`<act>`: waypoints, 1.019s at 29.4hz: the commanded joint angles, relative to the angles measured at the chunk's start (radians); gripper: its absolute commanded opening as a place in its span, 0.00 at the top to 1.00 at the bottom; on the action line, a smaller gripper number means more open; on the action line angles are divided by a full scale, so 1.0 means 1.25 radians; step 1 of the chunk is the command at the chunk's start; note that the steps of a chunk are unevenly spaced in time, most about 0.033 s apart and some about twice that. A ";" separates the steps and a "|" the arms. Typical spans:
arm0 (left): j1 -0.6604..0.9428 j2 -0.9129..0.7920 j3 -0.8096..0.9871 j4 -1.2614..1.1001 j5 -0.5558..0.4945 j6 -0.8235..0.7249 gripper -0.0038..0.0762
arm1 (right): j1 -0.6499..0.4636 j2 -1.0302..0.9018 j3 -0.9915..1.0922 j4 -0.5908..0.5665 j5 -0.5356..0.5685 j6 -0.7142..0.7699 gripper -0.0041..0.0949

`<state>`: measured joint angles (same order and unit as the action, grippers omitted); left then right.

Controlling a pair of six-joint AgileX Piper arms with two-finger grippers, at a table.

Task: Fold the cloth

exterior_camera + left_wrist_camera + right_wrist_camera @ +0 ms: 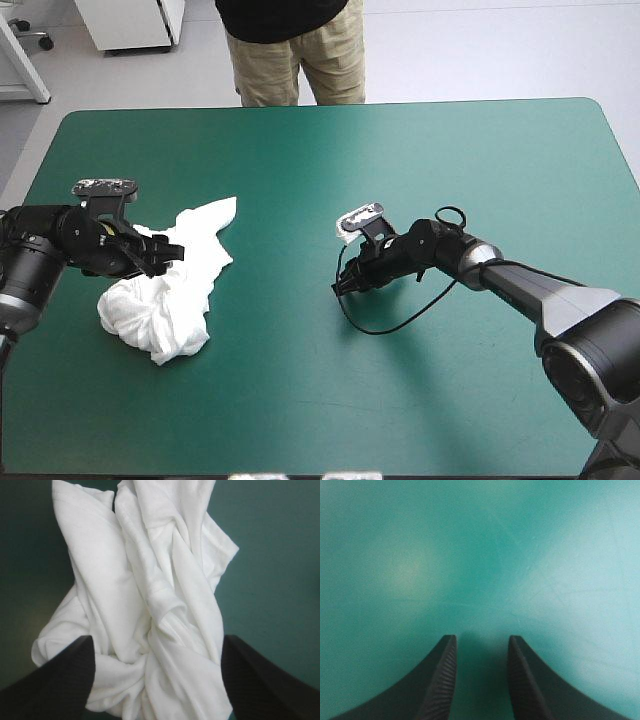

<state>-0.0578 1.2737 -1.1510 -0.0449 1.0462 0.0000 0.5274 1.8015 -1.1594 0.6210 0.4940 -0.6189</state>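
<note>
The white T-shirt point(185, 285) lies as a crumpled heap on the left part of the table, one flap reaching toward the far side. My left gripper point(165, 255) hangs well above the heap's left side, open. In the left wrist view the T-shirt point(150, 595) fills the space between and ahead of the left gripper point(157, 639), whose fingers stand wide apart with twisted folds between them. My right gripper point(340, 288) is near the table's middle, well clear of the T-shirt and pointing down. The right wrist view shows the right gripper point(481, 637) open by a narrow gap over bare cover.
The teal-green cover point(420, 150) stretches between the heap and the right arm and on to the far and right edges. The table's left edge point(35, 170) runs close behind the left arm.
</note>
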 commanded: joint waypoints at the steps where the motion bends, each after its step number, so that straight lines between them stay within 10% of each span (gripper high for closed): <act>1: 0.000 -0.021 -0.027 -0.006 -0.018 0.000 0.31 | 0.002 -0.032 -0.019 0.009 0.010 -0.004 0.62; 30: 0.000 -0.021 -0.027 0.000 -0.035 0.000 0.31 | 0.000 -0.174 -0.029 -0.051 0.079 0.054 0.62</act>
<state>-0.0578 1.2737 -1.1510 -0.0401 1.0410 0.0000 0.5274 1.7237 -1.1605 0.5739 0.5966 -0.5763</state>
